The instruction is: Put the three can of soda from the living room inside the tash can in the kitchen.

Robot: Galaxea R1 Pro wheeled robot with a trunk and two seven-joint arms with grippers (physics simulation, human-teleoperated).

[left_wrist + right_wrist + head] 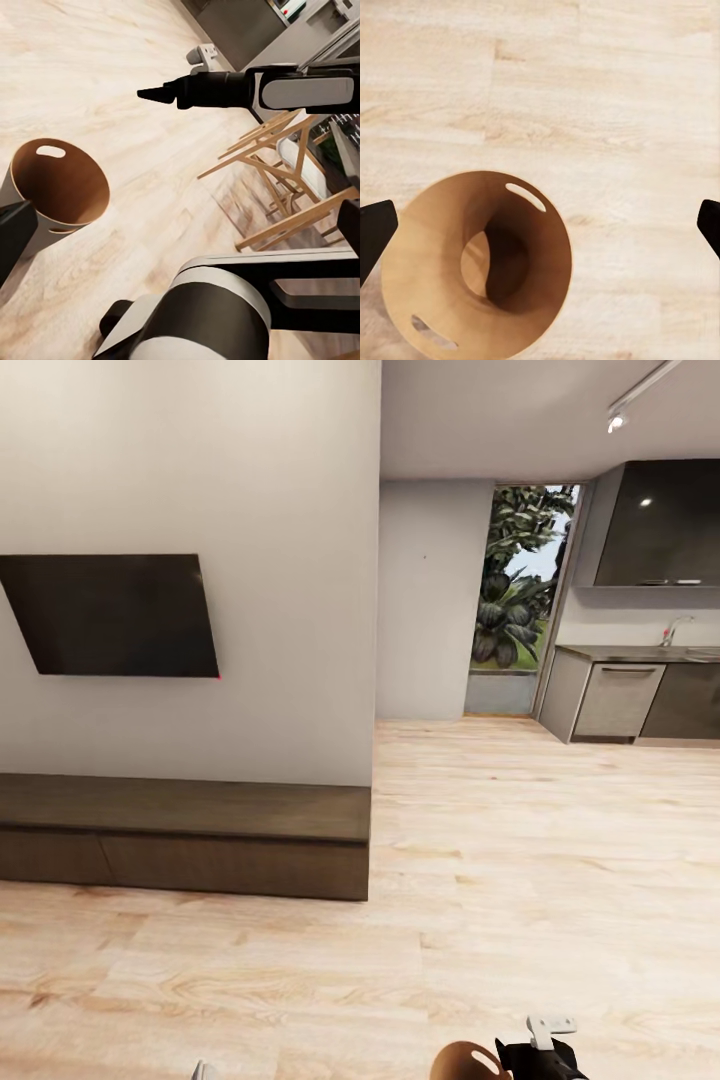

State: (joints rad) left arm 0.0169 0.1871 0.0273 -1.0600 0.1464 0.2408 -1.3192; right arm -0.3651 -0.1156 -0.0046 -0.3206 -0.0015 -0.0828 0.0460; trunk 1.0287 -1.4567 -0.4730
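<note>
Showing brown inside, tash can (472, 315) empty

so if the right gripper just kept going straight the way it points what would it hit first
Most likely the trash can: the right gripper, fingers wide apart, looks down over the can's open brown mouth near its slotted rim. Slightly off to the side, it would meet the wood floor instead; depth is unclear.

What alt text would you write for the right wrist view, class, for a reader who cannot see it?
Looking down into the trash can, its glossy brown inside empty, standing on the light wood floor. The right gripper's dark fingertips sit wide apart at either edge.
</note>
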